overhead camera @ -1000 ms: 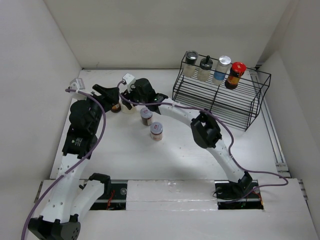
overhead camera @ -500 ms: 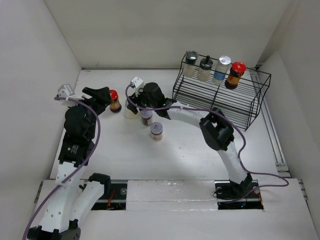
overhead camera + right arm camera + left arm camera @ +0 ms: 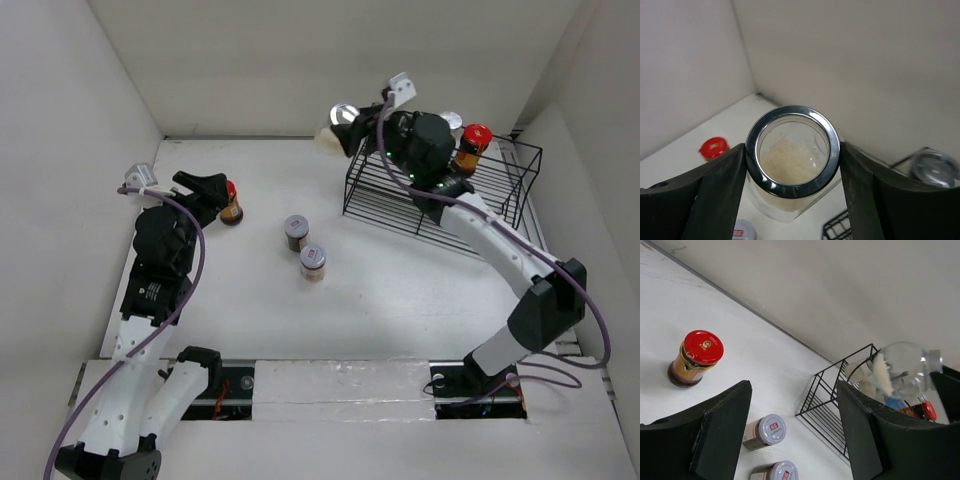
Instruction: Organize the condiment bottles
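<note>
White surface (image 3: 400, 290): tilted pale-filled jar (image 3: 340, 126) is gripped in right fingers (image 3: 720, 195), held at left end of rack (image 3: 400, 200); left fingers (image 3: 720, 440) spread, empty.

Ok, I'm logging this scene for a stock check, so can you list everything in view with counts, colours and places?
Table: one, white.
Rack: one, black wire, far right of the table.
Held jar: one, clear, pale contents, silver rim, over the rack's far left corner.
Red-capped jar: one, brown contents, left side of the table.
Grey-capped jars: two, mid-table, close together.
Red-capped bottle: one, dark contents, in the rack's far row.
Silver-capped bottle: one, beside it, partly hidden by the arm; more may be hidden.
Left gripper: open, beside the red-capped jar.
Right gripper: shut on the held jar.
</note>
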Controlling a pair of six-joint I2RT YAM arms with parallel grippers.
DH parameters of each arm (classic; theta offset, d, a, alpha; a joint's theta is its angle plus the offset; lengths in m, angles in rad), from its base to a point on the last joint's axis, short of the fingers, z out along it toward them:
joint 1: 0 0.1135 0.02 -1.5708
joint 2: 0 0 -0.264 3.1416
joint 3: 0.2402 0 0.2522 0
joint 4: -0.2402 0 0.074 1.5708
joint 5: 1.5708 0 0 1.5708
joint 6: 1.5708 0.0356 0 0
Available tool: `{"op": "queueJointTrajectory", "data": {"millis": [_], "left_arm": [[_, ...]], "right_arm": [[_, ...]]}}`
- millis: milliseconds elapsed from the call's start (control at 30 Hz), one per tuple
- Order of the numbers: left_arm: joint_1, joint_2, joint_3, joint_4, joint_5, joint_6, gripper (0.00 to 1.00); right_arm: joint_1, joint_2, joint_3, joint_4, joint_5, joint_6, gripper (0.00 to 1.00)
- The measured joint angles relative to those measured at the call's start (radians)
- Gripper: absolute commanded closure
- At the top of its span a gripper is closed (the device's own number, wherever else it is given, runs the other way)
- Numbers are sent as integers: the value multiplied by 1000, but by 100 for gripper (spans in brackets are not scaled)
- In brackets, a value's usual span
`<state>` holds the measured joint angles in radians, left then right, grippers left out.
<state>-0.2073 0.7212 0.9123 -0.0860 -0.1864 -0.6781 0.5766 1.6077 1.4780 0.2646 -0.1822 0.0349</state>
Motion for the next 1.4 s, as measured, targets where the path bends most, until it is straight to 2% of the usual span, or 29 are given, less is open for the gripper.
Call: {"op": "queueJointTrajectory", "data": {"millis": [167, 367, 633, 933, 1000, 1033, 1067, 1100, 1167, 1367, 1400], "left_arm": [[0, 8, 0, 1, 23, 0, 35], [0, 8, 0, 2, 37, 2, 35], [0, 9, 0, 8, 44, 4, 35], [0, 9, 0, 8, 46, 9, 35], [0, 10, 0, 9, 47, 10, 35], [0, 10, 0, 9, 47, 10, 35], [0, 10, 0, 9, 48, 10, 35], [0, 10, 0, 10, 50, 11, 35], [0, 10, 0, 10, 52, 11, 35], [0, 21, 0, 9, 47, 19, 30], [0, 23, 0, 9, 42, 18, 27]], "right_arm": [[-105, -88, -53, -13, 67, 0, 57], [-184, -79, -134, -106, 103, 2, 57], [-212, -60, -147, -169, 116, 7, 57], [-216, 58, -108, -180, 138, 0, 56], [-216, 68, -98, -178, 142, -1, 51], [-216, 68, -97, -179, 144, -1, 44], [-216, 68, -96, -181, 146, -1, 21], [-216, 68, -94, -182, 147, -1, 12], [-216, 68, -91, -183, 151, 1, 1], [-208, 48, -71, -185, 161, -8, 0], [-201, 39, -68, -185, 163, -11, 0]]}}
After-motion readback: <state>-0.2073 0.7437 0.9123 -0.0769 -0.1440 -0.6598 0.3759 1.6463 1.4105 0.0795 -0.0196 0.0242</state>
